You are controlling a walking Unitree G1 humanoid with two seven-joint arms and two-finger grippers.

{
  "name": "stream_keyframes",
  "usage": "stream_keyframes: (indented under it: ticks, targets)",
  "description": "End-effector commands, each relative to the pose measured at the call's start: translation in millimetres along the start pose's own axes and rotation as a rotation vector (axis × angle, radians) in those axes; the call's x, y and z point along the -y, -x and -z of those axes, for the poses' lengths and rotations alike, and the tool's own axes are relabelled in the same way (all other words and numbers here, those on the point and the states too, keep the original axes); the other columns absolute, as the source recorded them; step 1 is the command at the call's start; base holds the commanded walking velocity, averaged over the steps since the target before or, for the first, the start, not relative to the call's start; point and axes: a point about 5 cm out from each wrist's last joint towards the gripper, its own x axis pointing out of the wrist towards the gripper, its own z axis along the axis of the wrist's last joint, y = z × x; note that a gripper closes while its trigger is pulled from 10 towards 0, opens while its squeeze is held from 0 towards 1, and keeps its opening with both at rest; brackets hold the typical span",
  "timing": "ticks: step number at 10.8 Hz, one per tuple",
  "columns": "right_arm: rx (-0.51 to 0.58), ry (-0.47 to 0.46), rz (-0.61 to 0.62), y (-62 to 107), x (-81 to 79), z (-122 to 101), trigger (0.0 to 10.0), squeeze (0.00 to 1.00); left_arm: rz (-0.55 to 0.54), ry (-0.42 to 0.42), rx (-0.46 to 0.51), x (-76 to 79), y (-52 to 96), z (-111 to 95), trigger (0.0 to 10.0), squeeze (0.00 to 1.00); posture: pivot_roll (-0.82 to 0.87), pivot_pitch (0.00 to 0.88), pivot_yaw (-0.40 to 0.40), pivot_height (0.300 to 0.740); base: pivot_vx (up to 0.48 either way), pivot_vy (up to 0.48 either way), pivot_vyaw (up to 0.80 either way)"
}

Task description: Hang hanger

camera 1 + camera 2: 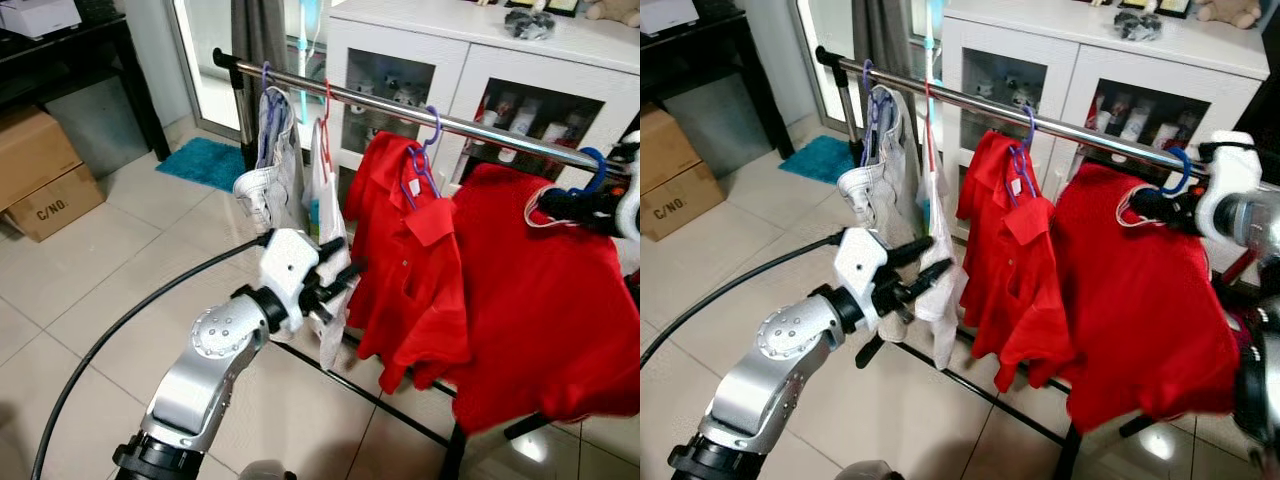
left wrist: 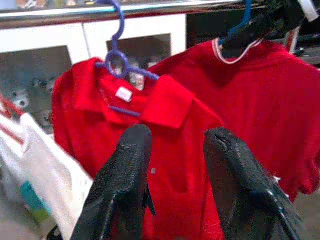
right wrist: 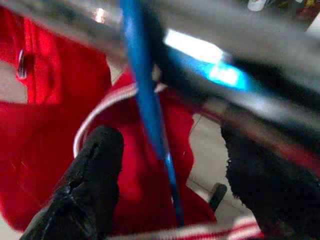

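At the right end of the rail [image 1: 970, 103], the right pincer [image 1: 1160, 206] is up by the neck of the blue hanger [image 1: 1178, 172], which carries the big red shirt [image 1: 1140, 300]. The blue hook looks to be over the rail already. In the right wrist view the hanger's stem runs between the two black fingers [image 3: 92, 165], which stand wide apart, so the pincer reads as open around it, not clamped. My guess: it's placed there to steady or seat the hook and is about done with it.

Left pincer [image 1: 338, 275] is held out mid-height in front of the white garment [image 1: 325, 200], fingers parted, gripping nothing. It points at the smaller red polo [image 1: 400, 260] on the purple hanger [image 1: 425, 150]. Probably parked clear so it doesn't snag the hung clothes.

A grey item [image 1: 270, 160] hangs at the far left of the rail. White cabinet [image 1: 400, 60] sits behind and cardboard boxes [image 1: 40, 170] are on the floor to the left.
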Motion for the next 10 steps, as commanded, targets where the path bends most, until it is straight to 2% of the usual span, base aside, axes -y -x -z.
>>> stream_keyframes:
  ticks: [1, 4, 7, 8, 9, 10]
  targets:
    - [0.006, 0.005, -0.008, 3.3, -0.9, 0, 10.0, 0.0, 0.025, -0.019, 0.013, 1.6, -2.1, -6, 10.0, 0.0, 0.07, 0.01, -0.018, 0.74, 0.0, 0.0, 0.0]
    - [0.026, 0.013, 0.001, 15.6, -0.1, 0, 10.0, 0.0, 0.055, -0.021, 0.011, 3.4, -0.9, -6, 10.0, 0.0, 0.06, 0.019, -0.014, 0.74, 0.0, 0.0, 0.0]
    - [0.032, 0.027, 0.052, 10.0, 3.6, -2, 10.0, 0.0, 0.09, -0.014, 0.004, 6.8, -1.7, -5, 10.0, 0.0, 0.06, 0.02, -0.011, 0.74, 0.0, 0.0, 0.0]
    - [0.031, 0.048, 0.058, 2.4, 0.4, -4, 8.8, 0.0, 0.094, -0.017, 0.003, 6.4, -1.9, -5, 10.0, 0.0, 0.06, 0.018, -0.013, 0.74, 0.0, 0.0, 0.0]
    - [0.033, 0.055, 0.057, -0.9, -1.5, -6, 8.2, 0.0, 0.096, -0.019, 0.002, 6.2, -1.8, -5, 10.0, 0.0, 0.07, 0.016, -0.017, 0.74, 0.0, 0.0, 0.0]
    - [0.032, 0.067, 0.049, -6.4, -5.2, -9, 8.0, 0.0, 0.101, -0.021, 0.001, 6.0, -1.4, -5, 10.0, 0.0, 0.07, 0.015, -0.021, 0.74, 0.0, 0.0, 0.0]
